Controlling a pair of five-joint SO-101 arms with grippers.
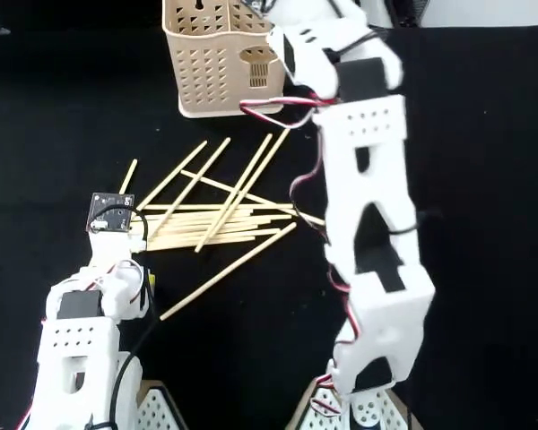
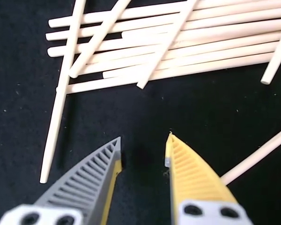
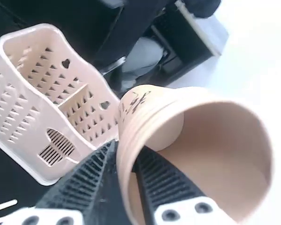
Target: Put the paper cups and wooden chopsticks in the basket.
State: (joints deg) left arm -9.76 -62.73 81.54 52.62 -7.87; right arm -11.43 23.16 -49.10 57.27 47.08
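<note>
Right tool pinches paper cup rim near basket; next likely: move over opening, release. Left tool open, empty, near wooden chopsticks.

basket top cropped, chopsticks partly off-frame

The high camera sits up above and looks down on the black surface. It is far off, so it sees both arms, the basket and the chopsticks lying near the basket.

The left wrist camera rides on the left arm. It looks down past its pincer, very near the chopsticks. The high view shares that pile with it.

The right wrist camera rides on the right arm. It looks out sideways along its pincer, near the basket, with the paper cup right up close. The high view shares the basket with it.
</note>
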